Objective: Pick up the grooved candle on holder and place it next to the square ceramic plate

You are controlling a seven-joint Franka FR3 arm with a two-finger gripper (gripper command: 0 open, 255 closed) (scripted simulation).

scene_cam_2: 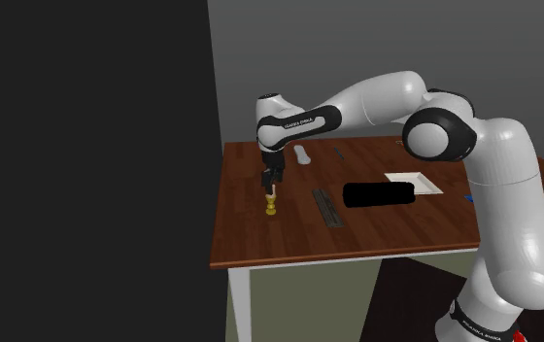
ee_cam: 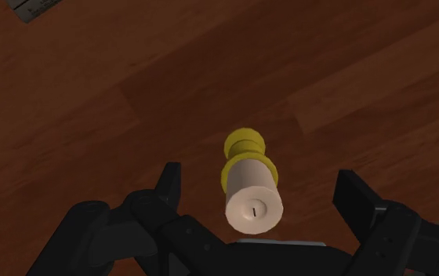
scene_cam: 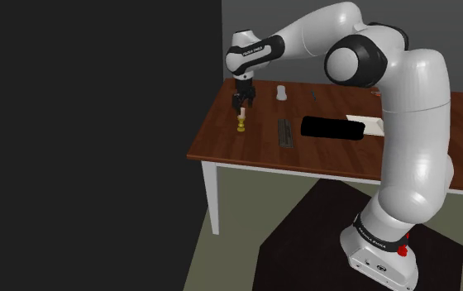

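Note:
A pale candle stands upright on a yellow holder on the brown wooden table. My black gripper hangs straight over it, open, one finger on each side of the candle and neither touching it. From the shoulder view, the gripper sits just above the candle near the table's left end. The second exterior view gives the same: gripper above candle. The white square plate lies further right on the table.
A black cylinder lies between the candle and the plate. A dark flat bar lies beside the candle. A small grey object rests near the table's far edge. A black area spans the left of both exterior views.

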